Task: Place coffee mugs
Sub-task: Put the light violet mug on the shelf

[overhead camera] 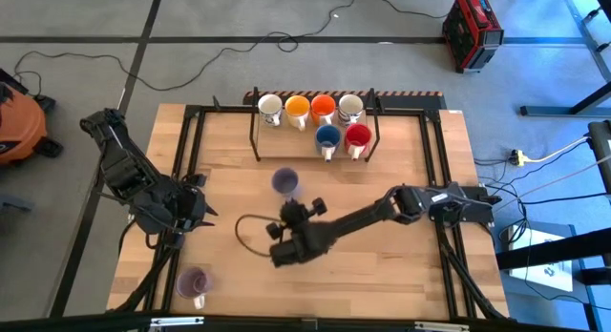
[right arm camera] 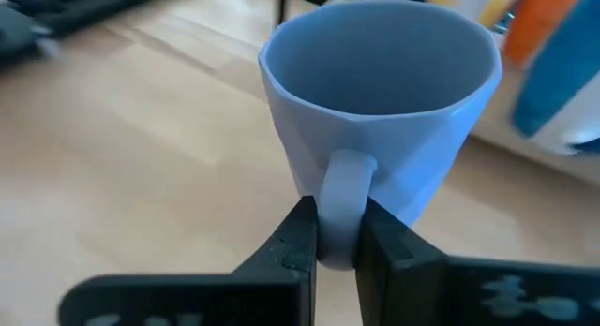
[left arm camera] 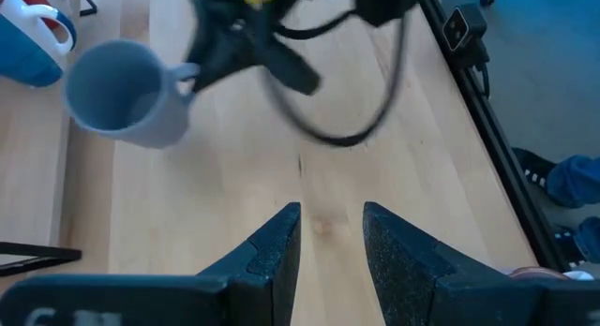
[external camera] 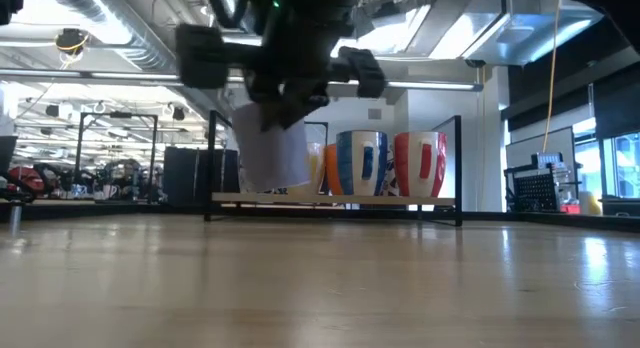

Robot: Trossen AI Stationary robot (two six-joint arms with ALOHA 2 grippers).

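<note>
Hidden: in the low view we saw the right gripper (external camera: 285,83) cover the pale purple mug's (right arm camera: 380,101) top
Grip: its fingers were clamped on the handle (right arm camera: 339,209), the mug just beyond them
Left gripper (left arm camera: 330,234): fingers apart, holding nothing

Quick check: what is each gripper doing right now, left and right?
Left gripper: open, holding nothing, above bare table.
Right gripper: shut on the handle of a pale purple mug, held upright.
</note>
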